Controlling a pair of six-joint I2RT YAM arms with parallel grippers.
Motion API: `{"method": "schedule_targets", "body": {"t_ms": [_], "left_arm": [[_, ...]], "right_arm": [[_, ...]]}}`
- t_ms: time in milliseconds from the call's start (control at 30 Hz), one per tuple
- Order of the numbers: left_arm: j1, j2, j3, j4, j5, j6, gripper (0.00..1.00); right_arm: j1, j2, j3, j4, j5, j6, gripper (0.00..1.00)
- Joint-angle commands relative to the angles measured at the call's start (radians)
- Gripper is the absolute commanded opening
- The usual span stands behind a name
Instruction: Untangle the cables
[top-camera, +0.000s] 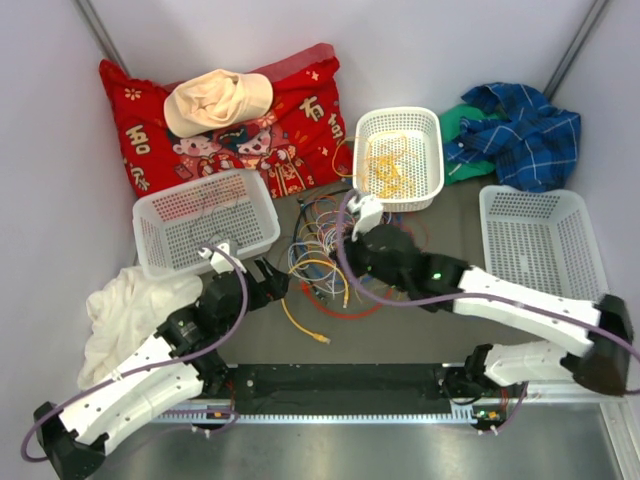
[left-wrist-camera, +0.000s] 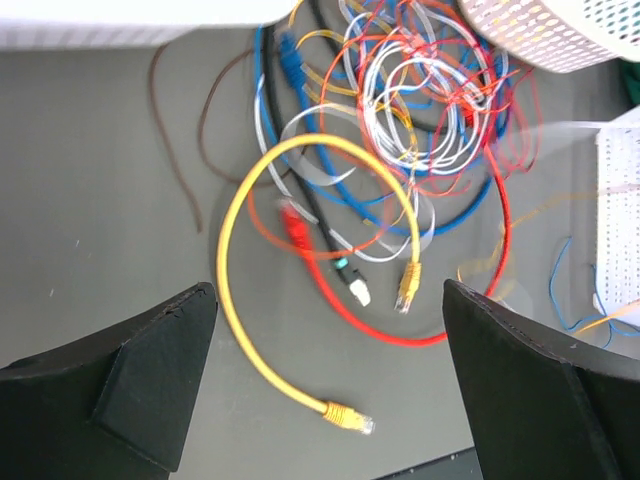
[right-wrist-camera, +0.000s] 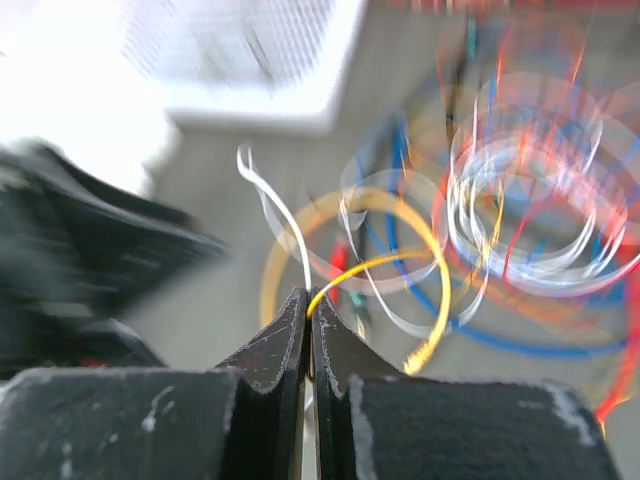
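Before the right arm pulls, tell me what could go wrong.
The right end effector seems shut on a yellow wire and a white wire together; pulling may drag both. Both appear to run into the cables, so the tangle could tighten or the wires slip out.

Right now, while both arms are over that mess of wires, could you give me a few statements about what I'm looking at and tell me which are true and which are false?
1. The right gripper is pinched shut on a thin yellow wire. True.
2. The left gripper is clamped on the cables. False: its jaws stand wide open above them, holding nothing.
3. The far middle basket holds yellow cables. True.
4. The blue checked cloth lies on the red cushion. False: a cream cap lies there; the blue cloth is at the far right.
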Motion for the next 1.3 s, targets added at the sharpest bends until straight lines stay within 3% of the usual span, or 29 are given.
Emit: {"method": "schedule_targets", "body": {"t_ms": [0,133,400,800,1033,1267], "left_arm": [[0.0,0.006,0.06,0.147,-0.023,0.101,0.99],[0.0,-0.017,0.085,0.244,-0.009,0.172,0.99],[0.0,-0.08,0.059,0.555,0.075,0.242,0.99],[0.0,-0.052,0.022,0.65,0.167,0.251,0.99],[-0.002,-0.006,-0.036,0.77,0.357,0.251,0.99],[-0.002,0.069,-0.027,0.813,0.44,0.267,0.99]], "right_arm": [[0.0,-0.155,0.144,-0.135,-0.005,-0.058,0.0],[0.0,-0.218,0.219,-0.222,-0.006,-0.063,0.0],[0.0,-0.295,0.187,-0.244,-0.028,-0.008,0.0],[0.0,-0.331,0.198,-0.275,-0.029,0.012,0.0],[0.0,-0.338,0.212,-0.284,-0.037,0.021,0.0],[0.0,-0.338,0.227,-0.288,-0.057,0.031,0.0]]}}
